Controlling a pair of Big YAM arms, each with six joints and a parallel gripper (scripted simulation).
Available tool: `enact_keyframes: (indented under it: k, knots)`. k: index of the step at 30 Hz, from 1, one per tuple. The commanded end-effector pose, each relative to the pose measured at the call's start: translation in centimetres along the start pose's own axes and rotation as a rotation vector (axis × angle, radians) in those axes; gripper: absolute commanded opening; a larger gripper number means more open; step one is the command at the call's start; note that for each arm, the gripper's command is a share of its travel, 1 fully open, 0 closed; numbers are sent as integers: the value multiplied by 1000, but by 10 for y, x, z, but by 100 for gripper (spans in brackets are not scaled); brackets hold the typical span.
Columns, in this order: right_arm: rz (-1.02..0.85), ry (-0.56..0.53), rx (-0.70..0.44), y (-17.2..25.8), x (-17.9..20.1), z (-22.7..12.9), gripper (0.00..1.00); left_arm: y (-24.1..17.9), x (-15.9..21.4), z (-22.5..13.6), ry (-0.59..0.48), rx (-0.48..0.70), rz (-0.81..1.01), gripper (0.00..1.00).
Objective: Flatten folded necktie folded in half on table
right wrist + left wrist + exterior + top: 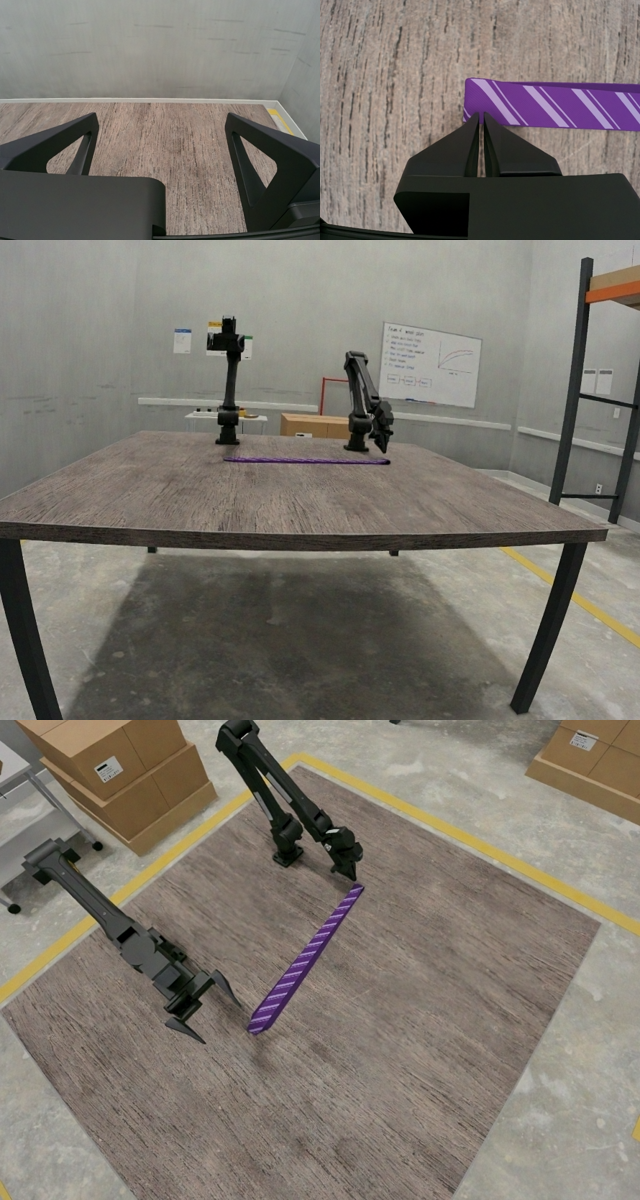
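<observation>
"Where's the tie (310, 953) (310, 460) (552, 105) lying?"

"On the table (413, 1030) (310, 498) (397, 51) (165, 155), stretched out in a nearly straight line. In the outside view it's much closer to the far edge, where both arms stand, than to the near edge, and runs roughly along that far edge. No part hangs over."

"Is it doubled?"

"Yes, one layer over another. From above, a dark strip of the under layer shows along the side away from the arms, so the two aren't perfectly lined up. The slimmer end is the one toward the far right corner of the outside view; the broader end is toward the far left corner."

"And the left gripper (354, 878) (384, 451) (481, 119)?"

"Pointing down, just above that slimmer end. Its fingers are closed, with only a sliver between them and nothing gripped. The outside view shows its tips apart from the cloth."

"The right gripper (222, 1025) (228, 318) (161, 119)?"

"Wide open, holding nothing. It's raised high above the table on the far left corner's side. Its own camera looks across the wood to the wall (155, 64), with a table corner on the right of that view."
</observation>
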State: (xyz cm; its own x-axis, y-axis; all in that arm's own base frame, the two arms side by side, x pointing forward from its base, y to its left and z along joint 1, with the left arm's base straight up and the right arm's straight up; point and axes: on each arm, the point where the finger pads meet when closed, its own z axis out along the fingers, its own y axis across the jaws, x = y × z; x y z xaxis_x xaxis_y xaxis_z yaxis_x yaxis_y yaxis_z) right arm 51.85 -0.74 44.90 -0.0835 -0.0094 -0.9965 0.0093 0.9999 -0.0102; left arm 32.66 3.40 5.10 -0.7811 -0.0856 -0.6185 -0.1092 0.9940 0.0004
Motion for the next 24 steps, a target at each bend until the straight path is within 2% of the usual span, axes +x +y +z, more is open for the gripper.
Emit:
enact_keyframes:
  k: [1,24]
  knots:
    - [11,-63,-11,7,-32,-1,100,2,-14,0,-31,-1,-1,4]
    - [11,-63,-11,7,-32,-1,100,4,-26,0,-31,-1,-1,4]
